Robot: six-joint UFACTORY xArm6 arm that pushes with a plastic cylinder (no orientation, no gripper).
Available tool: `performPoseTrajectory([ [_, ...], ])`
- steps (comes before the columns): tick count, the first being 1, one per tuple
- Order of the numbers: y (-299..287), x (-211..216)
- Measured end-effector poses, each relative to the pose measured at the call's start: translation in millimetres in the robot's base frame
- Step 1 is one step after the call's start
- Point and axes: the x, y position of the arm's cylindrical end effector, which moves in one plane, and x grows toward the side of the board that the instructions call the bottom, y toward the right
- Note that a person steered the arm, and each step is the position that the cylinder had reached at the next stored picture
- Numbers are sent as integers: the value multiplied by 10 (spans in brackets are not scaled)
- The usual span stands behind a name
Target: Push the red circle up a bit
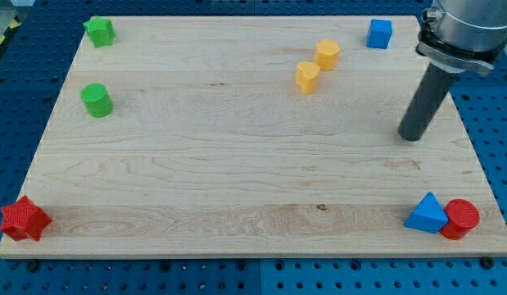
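Tip (410, 136) well above red circle (460, 218), blue triangle (426, 214) touching its left; no jaws visible.

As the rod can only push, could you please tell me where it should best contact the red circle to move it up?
Press my tip against the lower side of the red circle, coming from the view's bottom. The blue triangular block touches its left, so keep the push central. Little board remains below it, so approach carefully.
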Motion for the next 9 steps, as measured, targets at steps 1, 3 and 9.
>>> performPoseTrajectory([
  [1, 405, 294],
  [3, 405, 859],
  [9, 471, 1516],
])
